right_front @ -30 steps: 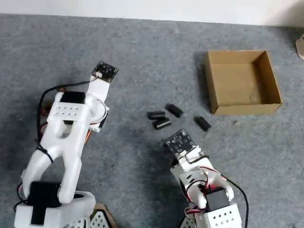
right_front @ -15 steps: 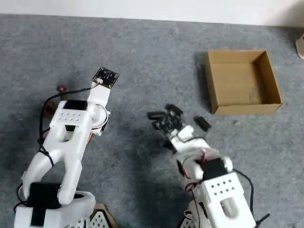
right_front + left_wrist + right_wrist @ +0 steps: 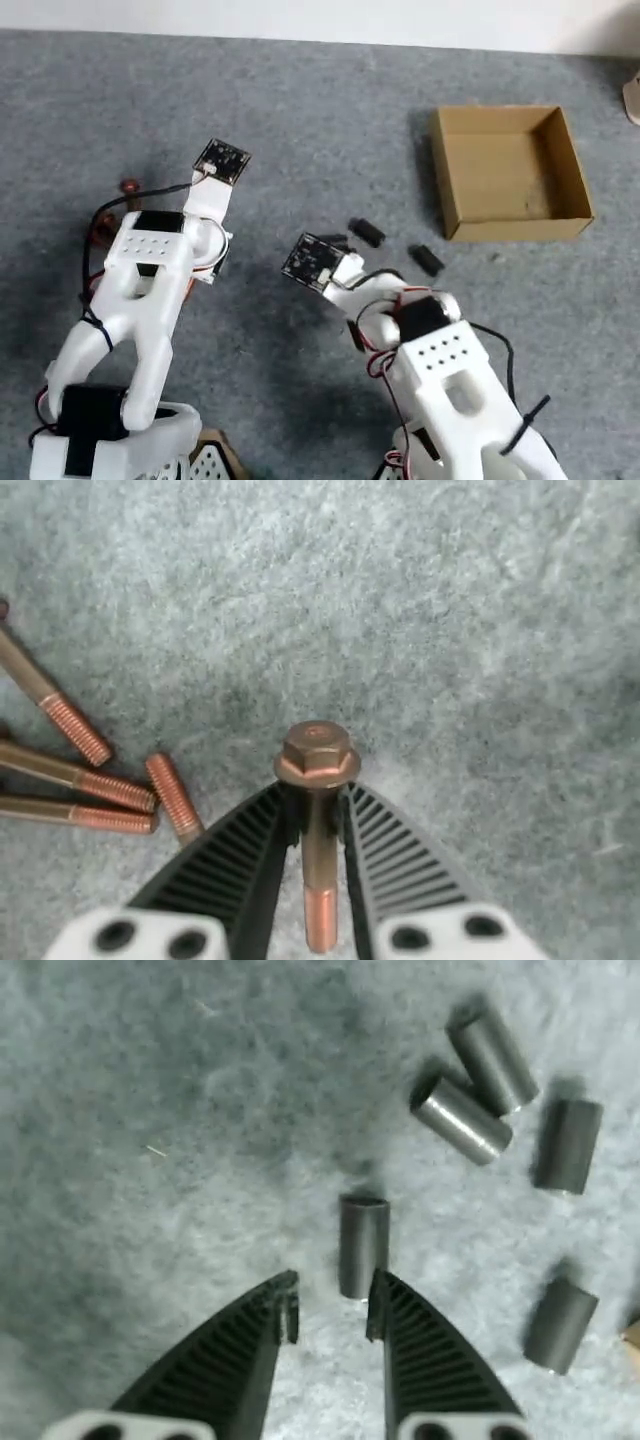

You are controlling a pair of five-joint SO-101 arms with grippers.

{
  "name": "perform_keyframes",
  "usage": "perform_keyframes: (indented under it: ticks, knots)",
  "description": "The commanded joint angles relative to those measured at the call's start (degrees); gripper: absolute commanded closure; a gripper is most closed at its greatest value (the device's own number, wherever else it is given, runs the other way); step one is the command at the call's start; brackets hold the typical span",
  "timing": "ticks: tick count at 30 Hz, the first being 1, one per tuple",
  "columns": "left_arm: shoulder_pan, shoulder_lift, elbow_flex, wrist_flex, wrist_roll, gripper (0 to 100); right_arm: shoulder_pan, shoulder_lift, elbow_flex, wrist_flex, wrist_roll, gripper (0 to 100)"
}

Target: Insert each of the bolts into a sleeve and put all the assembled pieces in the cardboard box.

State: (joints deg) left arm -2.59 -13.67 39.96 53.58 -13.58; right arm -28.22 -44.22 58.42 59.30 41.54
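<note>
The left gripper [image 3: 318, 800] clamps a copper hex-head bolt [image 3: 317, 756]; the right gripper [image 3: 332, 1297] stands open just short of 1 dark grey cylindrical sleeve [image 3: 363, 1245]. The brown cardboard box [image 3: 515, 230] sits upper right.

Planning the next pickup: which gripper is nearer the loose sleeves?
Right. The right gripper hangs open just short of one sleeve; the left gripper, shut on a bolt, sits well away beside the other bolts.

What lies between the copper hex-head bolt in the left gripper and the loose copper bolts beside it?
Only bare grey carpet; the left wrist view shows it between the held copper bolt and the loose copper bolts.
</note>
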Motion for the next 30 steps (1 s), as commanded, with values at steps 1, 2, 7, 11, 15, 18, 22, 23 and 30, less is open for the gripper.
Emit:
perform_keyframes:
  ticks: [1, 2, 7, 11, 15, 18, 22, 23, 30]
  knots:
    - [0.3, -3.1, -0.4, -0.9, 0.2, 100, 0.7, 2.3, -4.0, 0.4, 2.5, 87.5]
    - [-0.4, -3.1, -0.5, -0.9, 0.2, 100, 0.8, 2.9, -4.0, 0.2, 2.7, 87.5]
    - [-2.7, -3.1, -0.7, -1.4, 0.2, 100, 3.5, 5.3, -3.6, -2.2, 4.9, 87.4]
    - [-2.8, -3.1, -0.6, -1.8, 0.2, 100, 5.3, 7.3, -3.5, -5.8, 5.2, 87.4]
    - [-2.9, -3.1, -0.6, -1.8, 0.2, 100, 5.3, 10.4, -3.5, -7.7, 6.7, 87.4]
    - [-2.9, -3.1, -0.6, -1.8, 0.2, 100, 5.4, 13.3, -3.5, -10.1, 6.6, 87.4]
    - [-2.9, -3.1, -0.6, -1.8, 0.2, 100, 5.1, 16.1, -3.5, -10.9, 6.6, 87.4]
    - [-2.9, -3.1, -0.6, -1.8, 0.2, 100, 5.1, 16.6, -3.5, -10.9, 6.6, 87.4]
    - [-2.9, -3.1, -0.6, -1.8, 0.2, 100, 5.1, 20.9, -0.7, -17.0, 6.6, 87.4]
